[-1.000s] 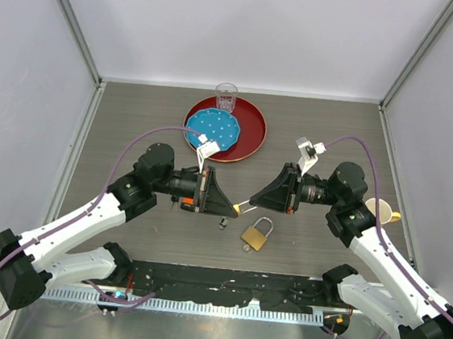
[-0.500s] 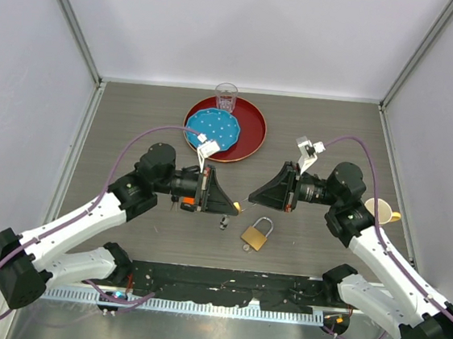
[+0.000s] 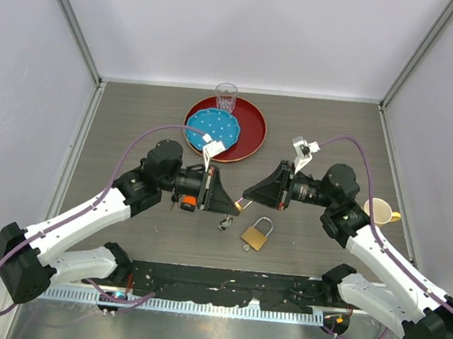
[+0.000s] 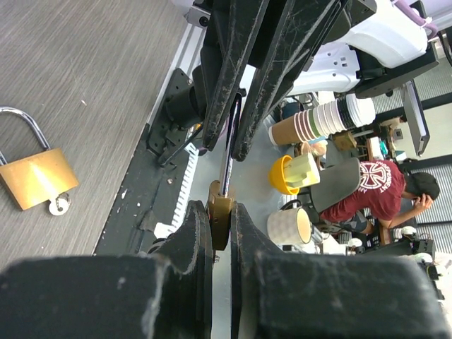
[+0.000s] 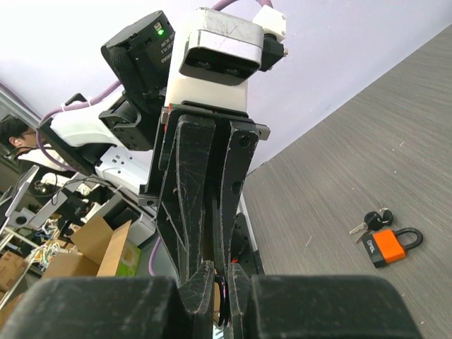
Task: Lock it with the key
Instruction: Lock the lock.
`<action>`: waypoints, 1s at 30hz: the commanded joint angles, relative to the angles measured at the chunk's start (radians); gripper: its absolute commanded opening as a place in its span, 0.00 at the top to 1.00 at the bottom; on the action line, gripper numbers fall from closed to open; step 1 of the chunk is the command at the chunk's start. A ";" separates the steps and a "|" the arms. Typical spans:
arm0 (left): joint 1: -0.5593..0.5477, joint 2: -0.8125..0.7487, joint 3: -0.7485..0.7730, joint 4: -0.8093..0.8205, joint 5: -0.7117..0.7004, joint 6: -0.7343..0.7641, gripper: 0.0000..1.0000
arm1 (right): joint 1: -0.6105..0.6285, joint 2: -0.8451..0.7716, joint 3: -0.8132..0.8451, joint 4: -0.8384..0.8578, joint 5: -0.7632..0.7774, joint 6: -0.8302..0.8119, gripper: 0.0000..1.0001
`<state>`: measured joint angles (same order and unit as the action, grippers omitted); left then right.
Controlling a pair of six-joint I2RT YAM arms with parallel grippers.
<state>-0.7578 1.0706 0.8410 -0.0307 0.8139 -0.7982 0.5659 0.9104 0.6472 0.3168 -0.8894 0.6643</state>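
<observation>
— Fingers (image 4: 189, 244) of the left claw (image 4: 220, 212)?
— Matt black plastic, scuffed and scratched. Between them a small brass padlock: dull yellow body, bright smooth shackle.
— And beside the claw?
— A grey wood-grain tabletop (image 4: 85, 63), matt, perhaps laminate; on it a brass padlock (image 4: 32, 178) with brushed body and polished metal shackle.

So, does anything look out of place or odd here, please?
One thing: the left gripper and right gripper pinch the same small padlock in mid-air, tip to tip, left on its brass body, right on the shackle. Another brass padlock lies flat on the table, untouched. Nothing looks spilled or damaged.
</observation>
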 commanded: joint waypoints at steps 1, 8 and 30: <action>-0.020 0.025 0.099 0.210 -0.156 -0.006 1.00 | 0.088 0.025 0.047 -0.049 0.071 -0.018 0.98; -0.018 -0.075 0.009 0.081 -0.211 0.040 1.00 | 0.043 0.035 0.218 -0.203 0.284 -0.081 0.69; -0.018 -0.319 -0.180 0.128 -0.426 -0.038 1.00 | -0.193 0.070 -0.032 0.279 0.201 0.400 0.08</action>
<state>-0.7723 0.7891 0.6849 -0.0784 0.4217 -0.7891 0.3740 0.9585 0.6899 0.2729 -0.5667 0.8921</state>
